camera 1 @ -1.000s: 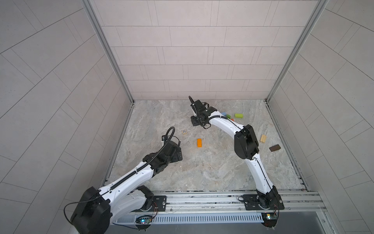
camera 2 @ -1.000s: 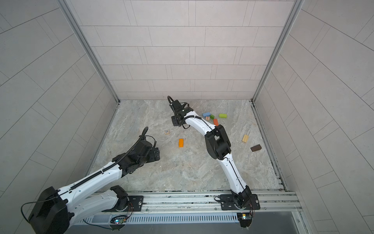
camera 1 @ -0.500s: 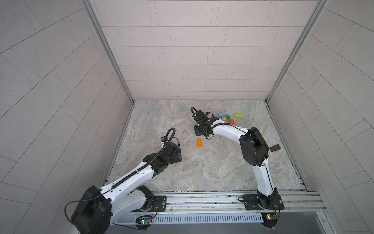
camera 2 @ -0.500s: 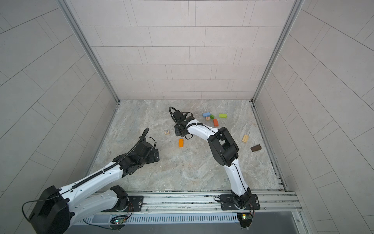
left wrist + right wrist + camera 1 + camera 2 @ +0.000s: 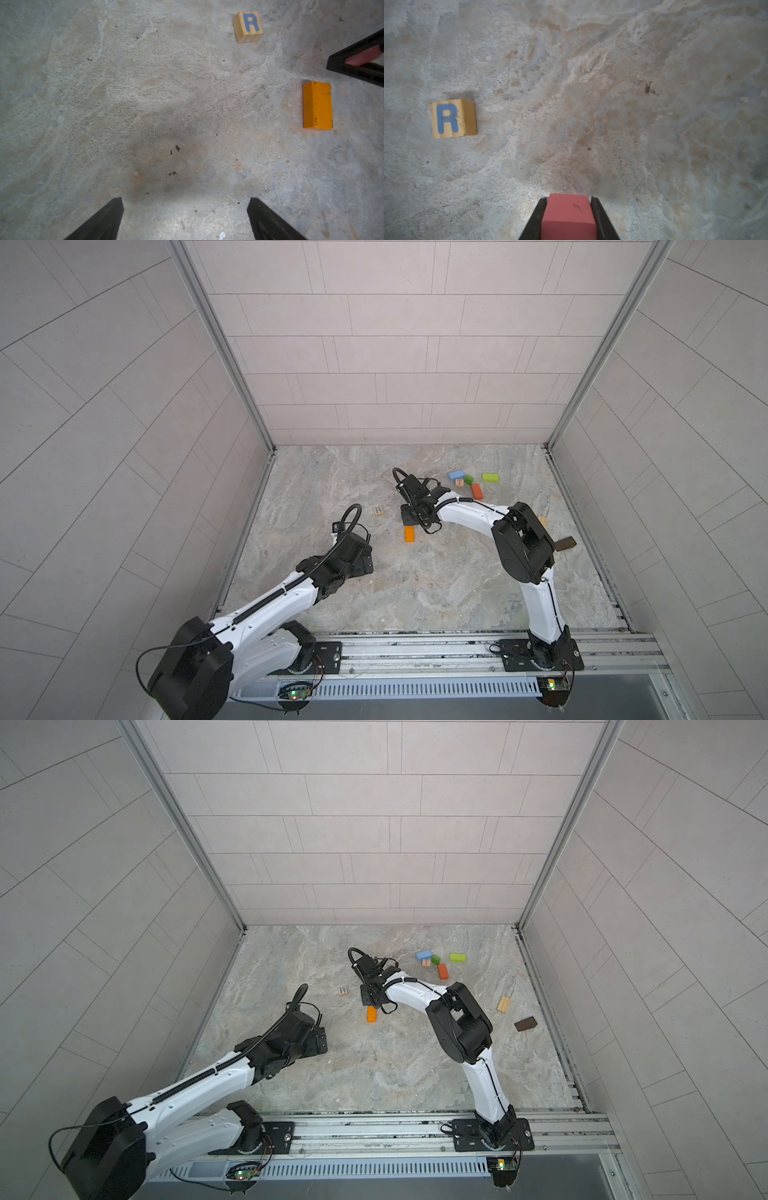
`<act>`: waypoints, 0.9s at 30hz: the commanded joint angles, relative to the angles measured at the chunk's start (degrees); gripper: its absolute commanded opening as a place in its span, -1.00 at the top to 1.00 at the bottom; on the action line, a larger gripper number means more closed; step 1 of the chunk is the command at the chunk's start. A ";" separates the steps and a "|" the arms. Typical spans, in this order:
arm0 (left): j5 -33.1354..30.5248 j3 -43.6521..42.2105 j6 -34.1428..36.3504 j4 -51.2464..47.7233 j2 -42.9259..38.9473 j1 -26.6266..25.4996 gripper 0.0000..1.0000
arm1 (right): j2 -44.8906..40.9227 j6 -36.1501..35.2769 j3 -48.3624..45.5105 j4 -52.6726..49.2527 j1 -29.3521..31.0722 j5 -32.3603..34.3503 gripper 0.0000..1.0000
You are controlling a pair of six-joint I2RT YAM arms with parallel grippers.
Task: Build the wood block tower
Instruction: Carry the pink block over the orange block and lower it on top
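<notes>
Top views: your right tool [image 5: 409,515] hangs low over the bench [image 5: 415,593], just behind the orange block [image 5: 409,534], which lies flat mid-bench. The R cube [image 5: 378,511] sits near, to the left. The loose blocks [image 5: 440,963] are clustered back right. Your left tool [image 5: 368,564] is well apart, front left.

Left wrist: the left tool's jaws are spread wide, with nothing between them.

Right wrist: the right tool is clamped on a pink block [image 5: 568,216], the R cube off to one side.
</notes>
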 commanded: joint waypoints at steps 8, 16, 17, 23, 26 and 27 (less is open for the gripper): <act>-0.08 -1.64 0.07 1.00 -0.77 0.33 -1.00 | -2.91 1.77 -1.06 -1.37 1.97 2.30 0.40; 0.07 -2.22 0.07 1.28 -1.15 0.33 -1.00 | -2.91 2.05 -1.50 -1.94 2.77 2.85 0.39; 0.04 -2.34 0.09 1.29 -1.40 0.31 -1.00 | -2.90 2.12 -1.64 -1.90 2.79 2.85 0.39; -0.71 -2.82 0.40 1.05 -2.13 0.41 -1.00 | -2.56 2.12 -1.55 -2.10 2.85 2.82 0.37; -0.76 -2.82 0.50 0.85 -2.37 0.54 -1.00 | -2.38 2.03 -1.42 -2.20 2.95 2.73 0.36; -0.87 -2.82 0.50 0.78 -2.43 0.59 -1.00 | -2.38 2.03 -1.34 -2.28 2.96 2.82 0.35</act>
